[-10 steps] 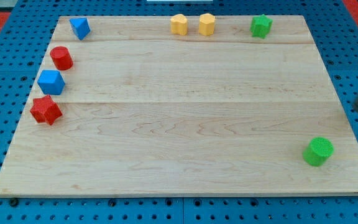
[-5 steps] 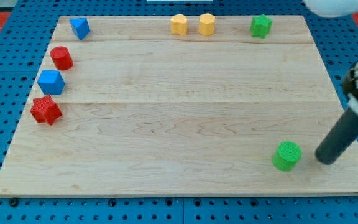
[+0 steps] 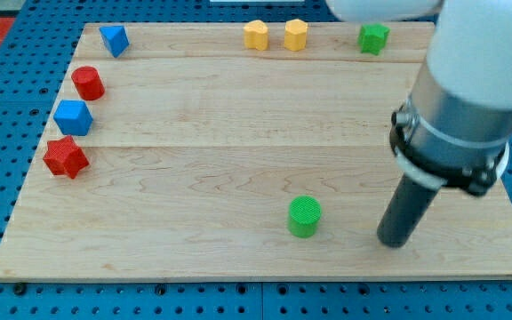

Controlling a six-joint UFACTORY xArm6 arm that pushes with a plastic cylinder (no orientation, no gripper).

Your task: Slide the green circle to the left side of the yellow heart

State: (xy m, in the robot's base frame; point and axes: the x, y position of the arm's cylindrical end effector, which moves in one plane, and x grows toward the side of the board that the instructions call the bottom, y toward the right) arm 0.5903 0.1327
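The green circle [image 3: 305, 216] sits near the view's bottom, right of centre. My tip [image 3: 393, 242] is down on the board to its right, a clear gap away and slightly lower. The yellow heart [image 3: 255, 35] sits at the view's top edge, with a yellow hexagon [image 3: 295, 35] just to its right. The arm's grey and white body covers the board's upper right part.
A green star [image 3: 373, 37] sits at the top right. A blue block [image 3: 114, 39], a red circle [image 3: 87, 83], a blue block [image 3: 73, 116] and a red star [image 3: 65, 156] line the wooden board's [image 3: 194, 178] left side.
The green circle has slid left along the bottom, from the right corner to right of centre. My tip followed it leftward, and the arm now reaches far over the board.
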